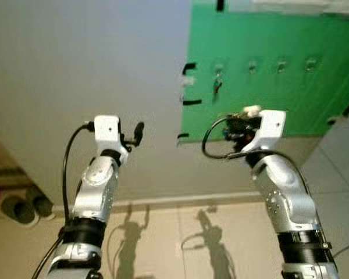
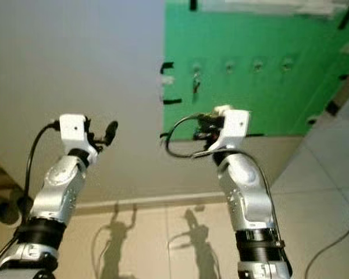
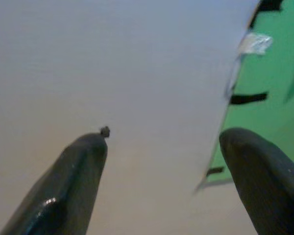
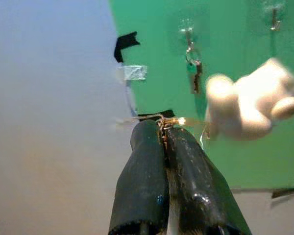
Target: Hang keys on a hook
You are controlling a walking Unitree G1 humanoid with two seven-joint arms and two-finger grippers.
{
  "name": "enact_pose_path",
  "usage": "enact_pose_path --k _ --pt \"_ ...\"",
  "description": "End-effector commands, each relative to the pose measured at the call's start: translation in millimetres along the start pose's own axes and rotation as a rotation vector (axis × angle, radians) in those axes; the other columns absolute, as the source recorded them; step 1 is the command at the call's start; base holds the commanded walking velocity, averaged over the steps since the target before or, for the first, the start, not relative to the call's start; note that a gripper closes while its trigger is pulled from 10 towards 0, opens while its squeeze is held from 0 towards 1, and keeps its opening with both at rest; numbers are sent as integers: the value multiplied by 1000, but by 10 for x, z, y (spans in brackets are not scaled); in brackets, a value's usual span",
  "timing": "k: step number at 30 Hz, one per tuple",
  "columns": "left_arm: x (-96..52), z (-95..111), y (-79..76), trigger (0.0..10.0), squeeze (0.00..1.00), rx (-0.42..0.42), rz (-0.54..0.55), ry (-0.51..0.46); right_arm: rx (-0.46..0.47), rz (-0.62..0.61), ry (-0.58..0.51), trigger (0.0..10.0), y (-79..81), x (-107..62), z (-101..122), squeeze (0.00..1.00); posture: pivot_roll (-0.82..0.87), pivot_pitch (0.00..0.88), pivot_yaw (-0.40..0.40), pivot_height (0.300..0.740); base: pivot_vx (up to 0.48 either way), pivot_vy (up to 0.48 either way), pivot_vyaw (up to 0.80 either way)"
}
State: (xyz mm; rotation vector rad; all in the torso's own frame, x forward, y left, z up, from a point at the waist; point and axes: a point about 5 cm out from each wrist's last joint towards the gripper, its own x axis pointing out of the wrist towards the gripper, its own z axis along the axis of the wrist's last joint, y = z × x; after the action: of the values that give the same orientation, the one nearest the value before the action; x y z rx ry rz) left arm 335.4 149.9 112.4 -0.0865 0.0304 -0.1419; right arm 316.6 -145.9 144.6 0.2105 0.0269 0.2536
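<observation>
This looks like the entrance hall of a home. A plain pale grey painted wall meets a floor of large beige ceramic tiles along a low white skirting board. A pair of dark slip-on shoes sits on the floor against the wall, as by a front door. A green sheet is fixed to the wall with strips of black tape and carries a row of small clear hooks, one holding a small bunch of keys.
</observation>
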Motion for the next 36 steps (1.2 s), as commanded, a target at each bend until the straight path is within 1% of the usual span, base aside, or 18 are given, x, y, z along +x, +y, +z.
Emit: enact_pose_path --k 1,5,6,8,10,15,21,23,24,25,26,28,29,30,31,33,35,36 --pt "18 22 -106 10000 0 -5 -30 -7 -9 -25 7 0 -77 -23 9 0 -14 0 36 740 0 -337 0" --pt "24 15 -90 10000 0 -9 -9 4 -18 -6 16 0 -51 -4 6 0 -15 0 31 740 130 -401 0" --pt "30 19 -84 10000 0 -22 -2 2 -26 3 21 0 -43 9 9 0 -17 0 31 740 289 -379 0" --pt "39 16 -52 10000 0 -30 27 5 -53 29 37 0 -25 44 21 0 -19 0 20 740 309 -364 0" --pt "48 9 -17 10000 0 -42 64 14 -97 52 51 0 -39 81 81 0 -23 0 11 740 319 -354 0" --pt "34 -25 -16 10000 0 -35 74 29 -121 37 55 0 -106 89 125 0 -22 0 0 740 324 -351 0" --pt "38 -36 -26 10000 0 -26 66 44 -131 56 60 0 -86 85 142 0 -23 0 7 740 324 -351 0" --pt "44 -31 -33 10000 0 -17 55 46 -147 70 62 0 -90 89 165 0 -24 0 10 740 322 -352 0" --pt "57 -19 -44 10000 0 -12 44 48 -172 106 72 0 -100 93 211 0 -25 0 11 740 345 0 0" --pt "57 -19 -44 10000 0 -12 44 48 -172 106 72 0 -100 93 211 0 -25 0 11 740 345 0 0" --pt "64 -9 -51 10000 0 -5 38 44 -194 129 78 0 -110 90 237 0 -29 0 11 740 0 0 0" --pt "76 2 -66 10000 0 6 38 40 -229 151 94 0 -171 80 293 0 -34 0 0 740 0 0 0" --pt "77 0 -74 10000 0 4 40 41 -228 147 94 0 -196 79 308 0 -35 0 -4 740 0 0 0" --pt "77 -2 -79 10000 0 17 38 46 -187 120 83 0 -241 90 344 0 -33 0 -8 740 0 0 0" --pt "74 3 -83 10000 0 29 34 43 -173 102 77 0 -261 96 352 0 -32 0 -10 740 0 0 0" --pt "64 19 -104 10000 0 49 22 33 -159 65 68 0 -300 103 350 0 -30 0 -15 740 0 0 0" --pt "51 33 -127 10000 0 60 8 28 -140 42 71 0 -312 105 318 0 -28 0 -22 740 0 0 0" --pt "27 35 -151 10000 0 75 -12 25 -130 40 83 0 -281 101 256 0 -27 0 -27 740 0 0 0"
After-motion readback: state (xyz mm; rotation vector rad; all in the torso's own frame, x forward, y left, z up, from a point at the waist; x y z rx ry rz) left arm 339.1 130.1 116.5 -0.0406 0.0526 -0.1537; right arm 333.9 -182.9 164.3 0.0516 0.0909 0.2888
